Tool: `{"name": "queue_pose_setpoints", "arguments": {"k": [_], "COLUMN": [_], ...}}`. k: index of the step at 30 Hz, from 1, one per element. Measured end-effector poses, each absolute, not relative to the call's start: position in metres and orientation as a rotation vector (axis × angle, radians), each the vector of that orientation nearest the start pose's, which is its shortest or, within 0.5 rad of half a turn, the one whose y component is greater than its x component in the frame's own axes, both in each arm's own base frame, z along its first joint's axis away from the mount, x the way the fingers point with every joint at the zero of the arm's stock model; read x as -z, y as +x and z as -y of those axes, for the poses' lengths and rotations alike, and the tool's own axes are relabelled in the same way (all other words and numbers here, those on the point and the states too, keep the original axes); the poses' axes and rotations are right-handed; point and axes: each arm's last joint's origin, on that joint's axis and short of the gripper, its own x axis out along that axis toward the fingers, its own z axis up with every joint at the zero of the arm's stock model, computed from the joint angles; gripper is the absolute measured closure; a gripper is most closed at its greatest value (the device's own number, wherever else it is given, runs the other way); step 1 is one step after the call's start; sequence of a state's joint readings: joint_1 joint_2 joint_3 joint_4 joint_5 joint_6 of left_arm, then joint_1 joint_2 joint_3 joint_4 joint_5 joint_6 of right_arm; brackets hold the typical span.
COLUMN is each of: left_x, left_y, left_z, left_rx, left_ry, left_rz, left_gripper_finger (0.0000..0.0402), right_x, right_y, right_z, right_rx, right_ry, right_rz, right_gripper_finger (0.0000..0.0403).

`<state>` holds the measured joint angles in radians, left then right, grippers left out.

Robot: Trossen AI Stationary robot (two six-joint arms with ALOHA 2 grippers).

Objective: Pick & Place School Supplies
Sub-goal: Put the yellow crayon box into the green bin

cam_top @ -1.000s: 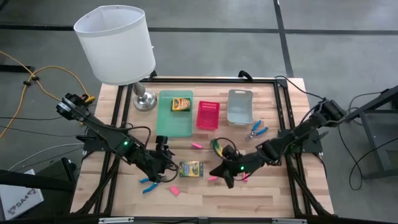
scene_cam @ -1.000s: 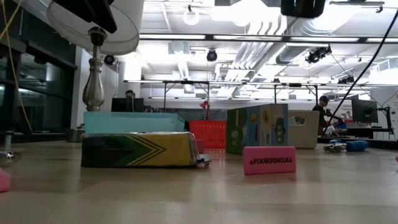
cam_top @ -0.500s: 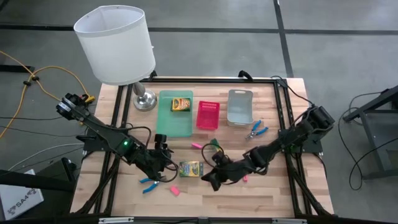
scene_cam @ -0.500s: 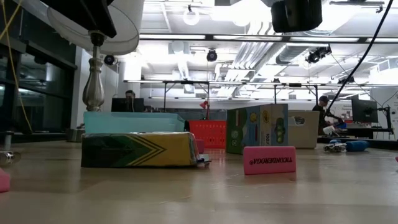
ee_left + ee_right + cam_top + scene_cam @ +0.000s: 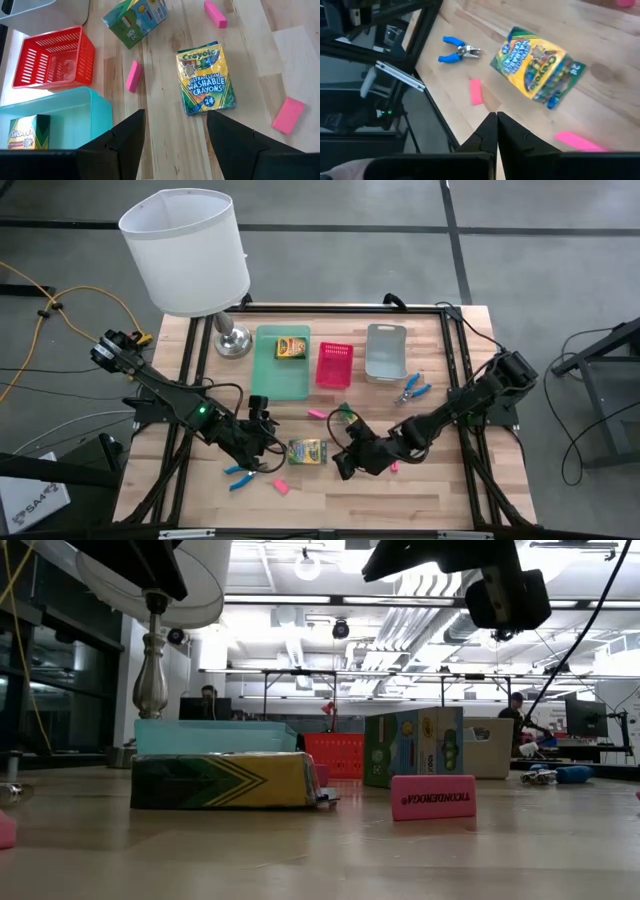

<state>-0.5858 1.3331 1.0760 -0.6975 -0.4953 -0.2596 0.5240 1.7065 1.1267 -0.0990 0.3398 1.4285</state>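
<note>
Task barely started: one crayon box [image 5: 291, 347] already lies in the green tray [image 5: 281, 375], the pink basket [image 5: 335, 365] and grey tray [image 5: 385, 352] look empty. Left to do: a flat crayon box [image 5: 307, 451] at table centre front, a second crayon box [image 5: 135, 20] standing on edge near the pink basket, one eraser [image 5: 316, 414] near the trays, another eraser [image 5: 281, 487] at the front edge, more erasers near the right arm, blue-handled pliers [image 5: 411, 389] beside the grey tray and another pair of blue-handled pliers [image 5: 240, 477] at front left. Left gripper [image 5: 262, 442] sits just left of the flat crayon box, fingers spread and holding nothing. Right gripper [image 5: 343, 461] hovers just right of the same box, fingers pressed together, empty. Both arms crowd that one box, so they could bump each other. Lamp [image 5: 186, 252] stands at the back left beside the green tray, its shade overhanging that corner; it may hinder drops there.
</note>
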Motion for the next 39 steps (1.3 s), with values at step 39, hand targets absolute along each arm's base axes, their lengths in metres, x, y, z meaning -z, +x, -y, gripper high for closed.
{"name": "queue_pose_setpoints", "arguments": {"k": [39], "left_x": [-0.278], "left_y": [0.225], "left_z": [0.133], "left_rx": [-0.020], "left_ry": [0.266], "left_rz": [-0.846], "left_gripper_finger": [0.0197], "right_x": [-0.204], "right_y": [0.331], "right_z": [-0.187], "right_rx": [0.327], "right_ry": [1.307], "right_rz": [-0.657], "right_gripper_finger": [0.0401]}}
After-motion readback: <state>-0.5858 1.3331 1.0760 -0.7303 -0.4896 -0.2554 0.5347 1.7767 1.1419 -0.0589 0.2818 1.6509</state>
